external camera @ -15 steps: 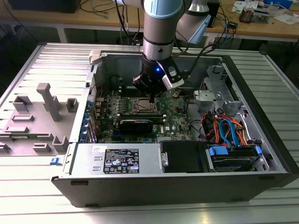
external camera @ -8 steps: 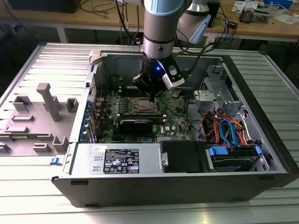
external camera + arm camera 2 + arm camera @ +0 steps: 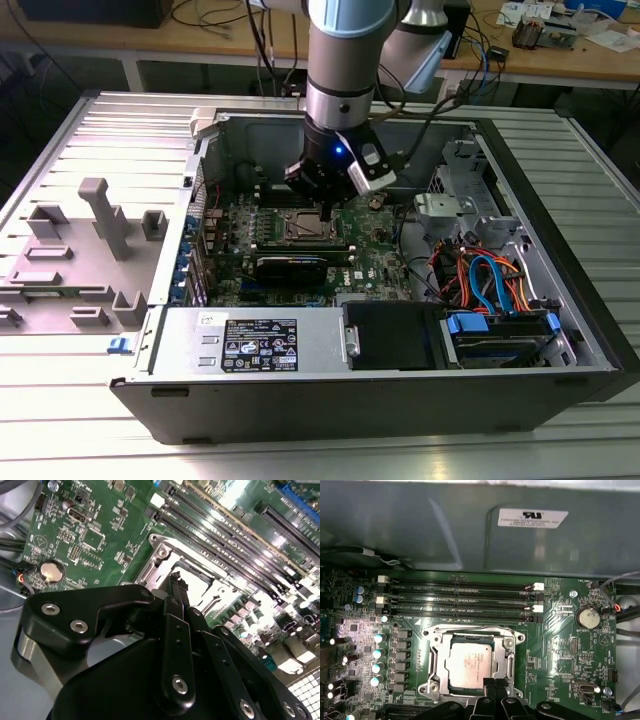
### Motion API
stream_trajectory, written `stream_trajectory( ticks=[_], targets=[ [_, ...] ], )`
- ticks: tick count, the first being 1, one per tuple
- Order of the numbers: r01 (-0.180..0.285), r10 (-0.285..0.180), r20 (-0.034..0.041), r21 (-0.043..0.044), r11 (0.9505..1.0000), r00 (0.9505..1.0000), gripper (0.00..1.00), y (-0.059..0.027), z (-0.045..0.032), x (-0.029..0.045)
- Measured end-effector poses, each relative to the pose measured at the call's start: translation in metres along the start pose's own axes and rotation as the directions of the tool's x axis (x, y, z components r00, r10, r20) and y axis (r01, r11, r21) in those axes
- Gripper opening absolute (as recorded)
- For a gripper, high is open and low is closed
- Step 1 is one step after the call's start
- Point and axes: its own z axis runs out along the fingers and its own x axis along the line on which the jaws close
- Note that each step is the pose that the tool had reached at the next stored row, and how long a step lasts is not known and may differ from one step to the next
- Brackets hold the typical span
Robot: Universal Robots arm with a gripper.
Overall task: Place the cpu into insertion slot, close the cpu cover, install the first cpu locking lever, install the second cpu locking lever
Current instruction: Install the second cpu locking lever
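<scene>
Dull silver-grey metal marks the cpu, which lies flat inside the insertion slot on the green motherboard, just beside the long black memory slots. The cpu cover appears to be lowered around the chip, its frame bordering the chip top on all sides; whether it sits fully flat cannot be told. In the exterior view the open computer case rests on the ribbed metal worktop, and the socket sits near the middle of the board, toward the far wall of the case.

The gripper hangs directly over the socket edge nearest the wrist. Its jaws stand closed or nearly closed, tips together, with nothing visibly held between them. The tips are at the cover's frame edge; contact cannot be confirmed.

Risks, as judged from this position:

- Downward force applied on the chip top instead of the frame would load the socket contacts beneath. Cause: tip placement too far inward.
- If the cover is not fully seated, pressing one edge may tilt it and shift the chip in its seat.
- The locking levers are thin wire parts along the socket sides; their state is not clear. A tip that slides off a lever may strike the capacitors or the memory slots close by.
- The coin cell and loose cables lie well apart and present little hazard.
</scene>
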Motion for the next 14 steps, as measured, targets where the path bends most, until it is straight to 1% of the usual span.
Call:
stream_trajectory(
  ticks=[2, 5, 6, 8, 9, 14],
  targets=[
    [0.0, 0.0, 0.0001, 0.0, 1.0, 1.0, 0.11, -0.0032, 0.0001, 0.0002],
    [0.0, 0.0, 0.0, -0.0006, 1.0, 1.0, 0.11, -0.0043, -0.0001, 0.0006],
    [0.0, 0.0, 0.0004, -0.006, 1.0, 1.0, 0.11, -0.0045, -0.0004, 0.0005],
    [0.0, 0.0, 0.0012, -0.0224, 0.9997, 1.0, 0.11, -0.0056, -0.0006, 0.0006],
    [0.0, 0.0, 0.0014, -0.0258, 0.9997, 1.0, 0.11, -0.0063, -0.0006, 0.0006],
    [0.0, 0.0, 0.0015, -0.0261, 0.9997, 1.0, 0.11, -0.0077, -0.0043, 0.0008]
  ],
)
